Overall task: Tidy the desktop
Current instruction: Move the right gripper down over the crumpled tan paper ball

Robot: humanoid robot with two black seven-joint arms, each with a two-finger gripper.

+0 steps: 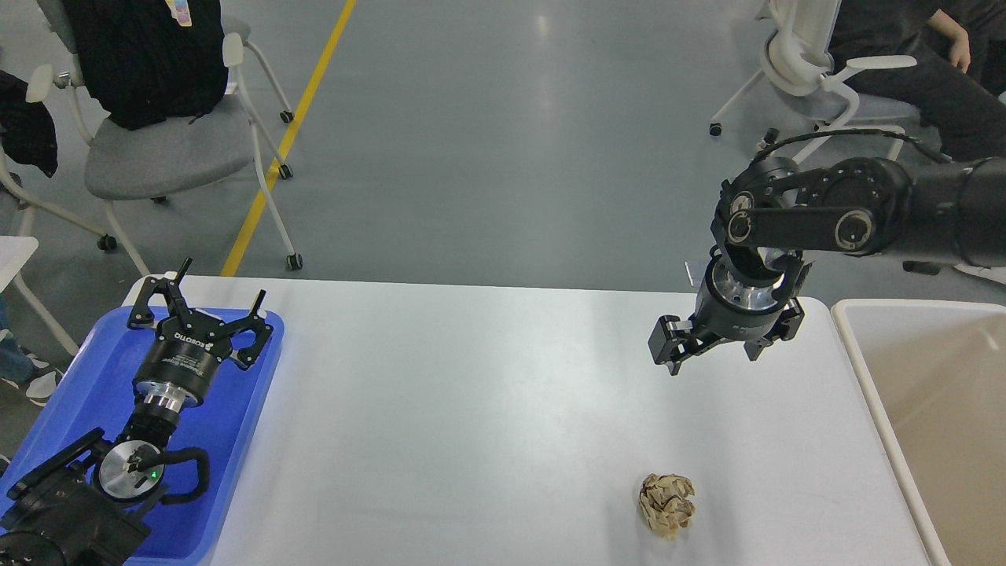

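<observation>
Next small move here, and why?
Probably lower the right gripper toward the crumpled paper ball. It is the only loose item on the desktop, lying nearer that arm and the beige bin. The left gripper, jaws open, sits far off over the blue tray.

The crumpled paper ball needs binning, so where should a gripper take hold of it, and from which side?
Grip the crumpled paper ball across its middle, coming from above with the nearer right gripper. It is roundish, lies alone on the desktop, and no side is blocked.
</observation>
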